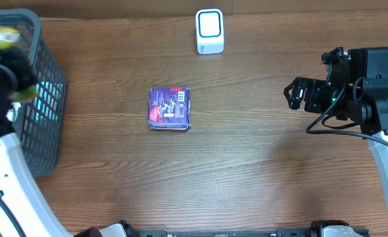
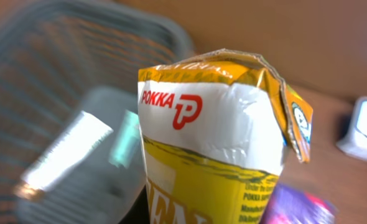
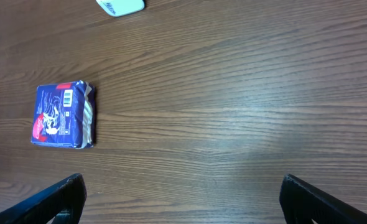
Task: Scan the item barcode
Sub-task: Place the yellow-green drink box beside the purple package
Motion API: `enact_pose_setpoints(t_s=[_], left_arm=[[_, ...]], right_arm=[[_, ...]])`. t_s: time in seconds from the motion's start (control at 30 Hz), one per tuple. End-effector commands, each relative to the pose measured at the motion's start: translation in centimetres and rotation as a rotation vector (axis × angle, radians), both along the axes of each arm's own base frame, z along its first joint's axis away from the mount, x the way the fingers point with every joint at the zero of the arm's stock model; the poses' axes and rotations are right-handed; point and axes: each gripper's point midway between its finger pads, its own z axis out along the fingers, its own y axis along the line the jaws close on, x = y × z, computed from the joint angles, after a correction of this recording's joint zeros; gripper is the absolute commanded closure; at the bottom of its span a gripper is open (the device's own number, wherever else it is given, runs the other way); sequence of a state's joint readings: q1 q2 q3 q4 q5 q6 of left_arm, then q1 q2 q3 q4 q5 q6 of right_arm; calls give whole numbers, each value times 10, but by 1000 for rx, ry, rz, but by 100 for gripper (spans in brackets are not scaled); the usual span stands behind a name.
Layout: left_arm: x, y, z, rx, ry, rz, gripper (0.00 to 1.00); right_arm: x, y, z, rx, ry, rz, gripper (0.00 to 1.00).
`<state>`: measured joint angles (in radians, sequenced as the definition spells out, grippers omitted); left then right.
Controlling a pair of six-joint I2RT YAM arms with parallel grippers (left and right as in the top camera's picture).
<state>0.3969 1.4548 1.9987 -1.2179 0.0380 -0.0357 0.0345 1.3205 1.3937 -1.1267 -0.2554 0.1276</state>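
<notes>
Above the table (image 1: 246,164), over the grey basket (image 1: 49,99), the left hand (image 1: 6,69) clenches the yellow carton (image 2: 214,143)

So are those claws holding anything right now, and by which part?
The left gripper is shut on a yellow-and-white Pokka pack, gripped somewhere below its folded top; the exact spot is out of view. The open right gripper holds nothing.

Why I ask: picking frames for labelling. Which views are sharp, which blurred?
Left wrist: the Pokka pack is fairly sharp, the basket and scanner behind it blurred. Right wrist: sharp throughout, a soft glare patch on the table. Overhead: evenly lit and crisp around the purple packet.
</notes>
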Motion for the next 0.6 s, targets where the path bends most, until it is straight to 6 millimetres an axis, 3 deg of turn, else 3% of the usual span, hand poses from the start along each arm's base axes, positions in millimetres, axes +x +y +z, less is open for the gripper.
enact_pose_setpoints(t_s=[0.0,0.17,0.37,0.57], left_arm=[[21,-57,-40,-132,107,-112,96],[41,-102,-118,-188,301,-200,96],[47,-117,-229,-210,540,-97,96],[61,-131,-315,-166,638,-102,96]], right_arm=[[3,1,10,3,-27,2,0],[3,1,10,2,-28,2,0],[3,1,10,2,-27,2,0],[3,1,10,2,-28,2,0]])
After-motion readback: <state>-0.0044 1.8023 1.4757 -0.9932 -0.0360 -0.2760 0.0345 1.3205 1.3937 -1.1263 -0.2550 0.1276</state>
